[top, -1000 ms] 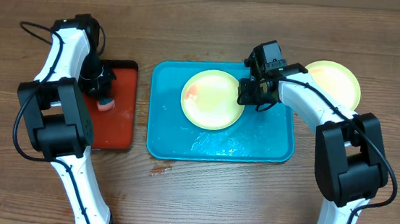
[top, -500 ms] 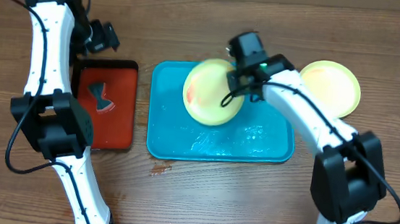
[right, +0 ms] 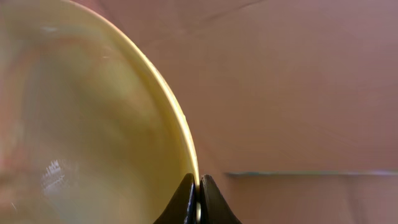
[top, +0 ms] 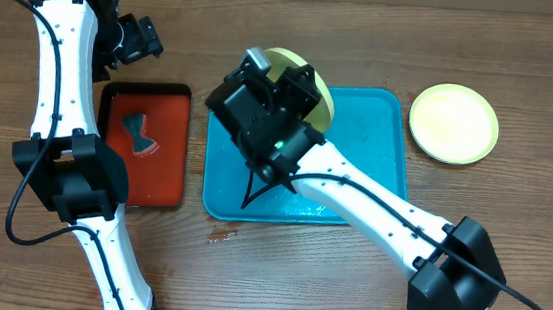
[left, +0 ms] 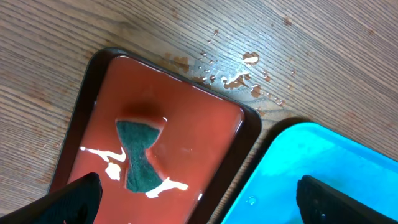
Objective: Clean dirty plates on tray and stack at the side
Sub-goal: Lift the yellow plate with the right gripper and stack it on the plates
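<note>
Rim of plate (right: 93, 124) nipped between right jaws, above tray (top: 379, 134)

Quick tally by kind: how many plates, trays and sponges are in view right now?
Plates: 2, the table plate and the held plate in the right gripper
Trays: 2, the blue tray and the red tray
Sponges: 1, the sponge in the red tray
Total: 5

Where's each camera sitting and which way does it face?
Overhead: above the table, facing down; left arm, right arm, blue tray.
Left wrist: left arm, facing down at red tray, sponge; open left claw.
Right wrist: right arm, facing held plate; right claw pinching its rim.
Shared: overhead also shows red tray, held plate.
</note>
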